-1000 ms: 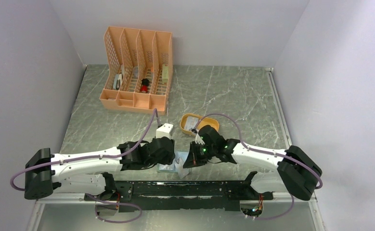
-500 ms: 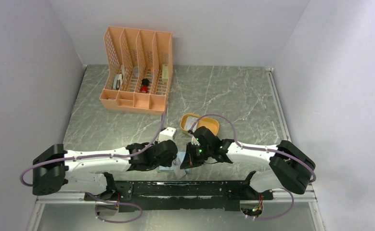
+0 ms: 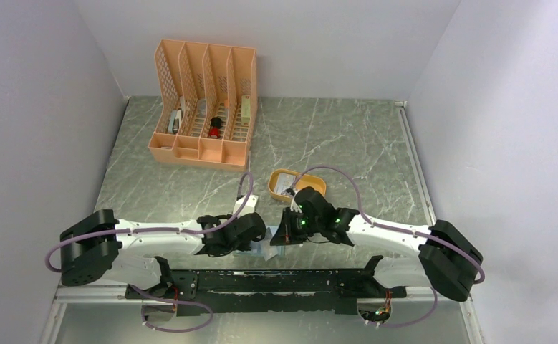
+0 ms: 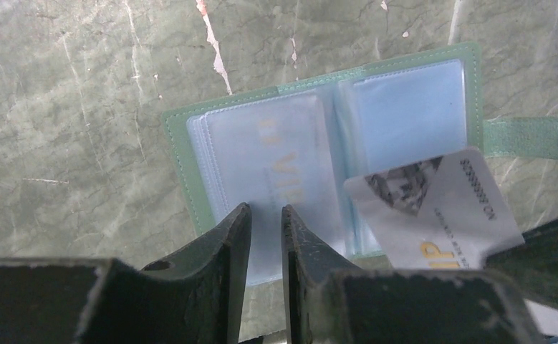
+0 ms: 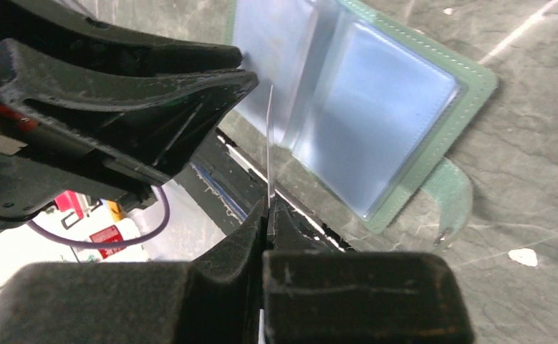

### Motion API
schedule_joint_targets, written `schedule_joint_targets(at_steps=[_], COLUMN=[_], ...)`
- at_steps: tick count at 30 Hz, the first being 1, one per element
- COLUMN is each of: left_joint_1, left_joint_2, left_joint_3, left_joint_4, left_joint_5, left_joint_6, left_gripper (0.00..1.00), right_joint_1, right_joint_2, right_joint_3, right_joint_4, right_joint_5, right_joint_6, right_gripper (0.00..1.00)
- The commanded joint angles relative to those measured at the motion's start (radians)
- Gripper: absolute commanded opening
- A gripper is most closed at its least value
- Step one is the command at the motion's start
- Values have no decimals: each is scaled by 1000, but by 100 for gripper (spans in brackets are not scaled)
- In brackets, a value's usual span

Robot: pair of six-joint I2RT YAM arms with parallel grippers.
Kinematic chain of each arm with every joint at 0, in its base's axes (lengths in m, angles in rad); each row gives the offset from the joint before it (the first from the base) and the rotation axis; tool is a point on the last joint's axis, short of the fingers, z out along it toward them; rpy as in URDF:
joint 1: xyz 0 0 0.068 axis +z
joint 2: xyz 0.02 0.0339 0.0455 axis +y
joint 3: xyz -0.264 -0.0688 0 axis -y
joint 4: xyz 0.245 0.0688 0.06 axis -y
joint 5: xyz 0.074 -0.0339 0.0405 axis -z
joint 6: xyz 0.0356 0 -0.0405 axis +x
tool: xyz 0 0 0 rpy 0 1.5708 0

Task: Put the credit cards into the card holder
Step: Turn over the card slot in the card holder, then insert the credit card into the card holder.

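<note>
The right gripper (image 5: 267, 215) is pinched tight on one credit card (image 4: 433, 208). The left gripper (image 4: 265, 215) has its fingers a little apart over the left sleeve. The card hangs over the right sleeves of the open card holder (image 4: 178, 154). I think it should tip flatter, then slide in slowly. Its free end points at the holder's middle fold. The holder's long side runs across.
</note>
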Motion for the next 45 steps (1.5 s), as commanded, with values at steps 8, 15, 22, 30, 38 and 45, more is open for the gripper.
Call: schedule_joint_targets(at_steps=[8, 15, 22, 30, 38, 45], left_joint_1=[8, 7, 6, 7, 7, 8], left_joint_2=[2, -4, -6, -16, -16, -20], left_joint_3=[-29, -31, -34, -42, -39, -37], left_joint_4=[2, 2, -2, -3, -1, -4], left_joint_5=[-17, -14, -14, -16, -9, -10], left_joint_6=[-24, -27, -30, -33, -35, -33], left_gripper=[27, 27, 26, 26, 26, 25], right_joint_1=[-31, -31, -31, -36, -38, -37], right_joint_2=[53, 85, 95, 65, 90, 120], right_joint_3=[-39, -32, -41, -51, -56, -45], right_joint_4=[120, 138, 140, 126, 153, 174], right_joint_5=[9, -6, -1, 39, 6, -27], right_joint_6=[61, 61, 71, 85, 86, 82], right_gripper=[0, 0, 0, 0, 0, 0])
